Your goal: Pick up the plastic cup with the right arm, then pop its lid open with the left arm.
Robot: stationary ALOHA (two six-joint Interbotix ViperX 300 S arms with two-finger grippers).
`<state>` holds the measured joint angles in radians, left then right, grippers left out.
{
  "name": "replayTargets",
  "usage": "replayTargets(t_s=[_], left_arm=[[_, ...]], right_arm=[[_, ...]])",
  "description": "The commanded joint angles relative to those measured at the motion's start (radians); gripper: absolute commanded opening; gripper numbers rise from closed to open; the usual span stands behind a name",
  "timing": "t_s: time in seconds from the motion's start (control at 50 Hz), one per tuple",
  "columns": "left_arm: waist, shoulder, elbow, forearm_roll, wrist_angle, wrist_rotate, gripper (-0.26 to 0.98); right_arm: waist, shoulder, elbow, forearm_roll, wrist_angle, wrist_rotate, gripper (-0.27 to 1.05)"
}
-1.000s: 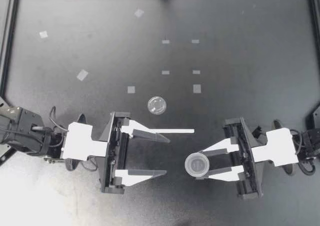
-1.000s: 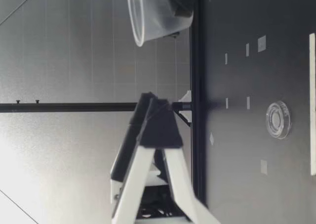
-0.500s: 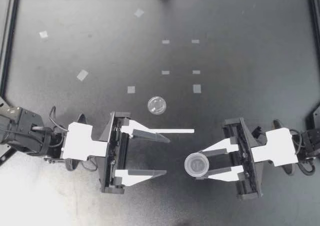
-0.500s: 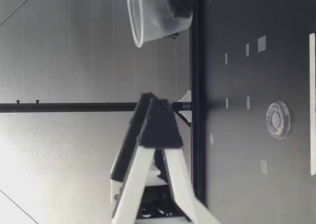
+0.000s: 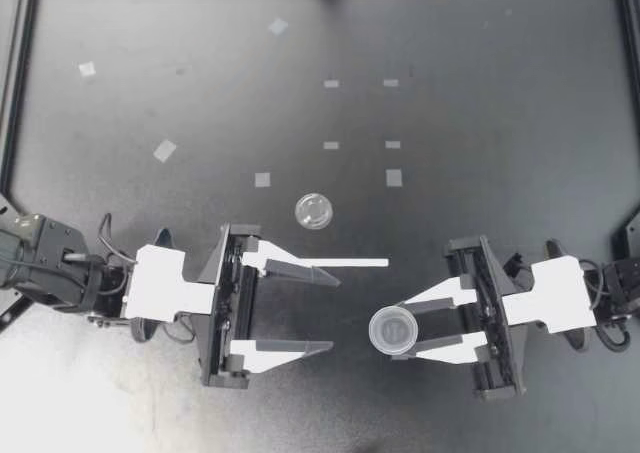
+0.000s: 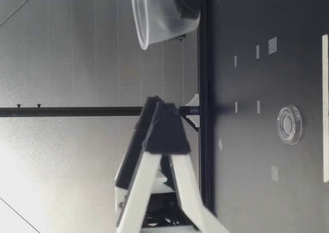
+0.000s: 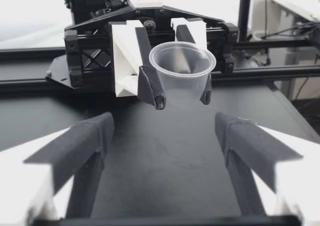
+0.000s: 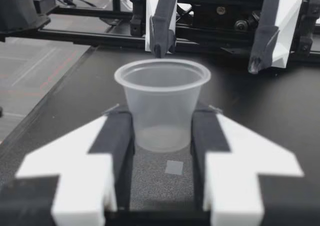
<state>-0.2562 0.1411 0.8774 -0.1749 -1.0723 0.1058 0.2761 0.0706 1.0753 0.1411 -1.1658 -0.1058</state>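
Black table (image 5: 500, 93), framed in dark rail, with pale tape squares (image 5: 394, 178) scattered over it.
- Left claw (image 5: 335, 313): spread wide, gripping nothing, facing the right claw.
- Right claw (image 5: 398, 331): closed on the cup from two sides, low on its wall.
- White strip (image 5: 345, 263): flat on the table, beside the left claw's far finger.
- Clear plastic cup (image 5: 392, 328): held clear above the table, long axis roughly vertical, mouth up; its inside shows only the clear bottom.
- Clear round lid (image 5: 314, 211): flat on the table, just beyond the strip, well apart from the cup.

A lab: black framed table (image 5: 480, 33) with tape squares (image 5: 164, 150).
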Motion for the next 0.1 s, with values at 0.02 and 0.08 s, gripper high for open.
replayTargets(t_s=[0.02, 0.08], left_arm=[[-0.002, -0.021, -0.011, 0.0, -0.005, 0.002, 0.73], [-0.002, -0.021, -0.011, -0.002, -0.005, 0.002, 0.73]], right_arm=[[0.002, -0.015, -0.017, -0.002, -0.005, 0.002, 0.32], [0.002, -0.015, -0.017, -0.002, -0.005, 0.002, 0.32]])
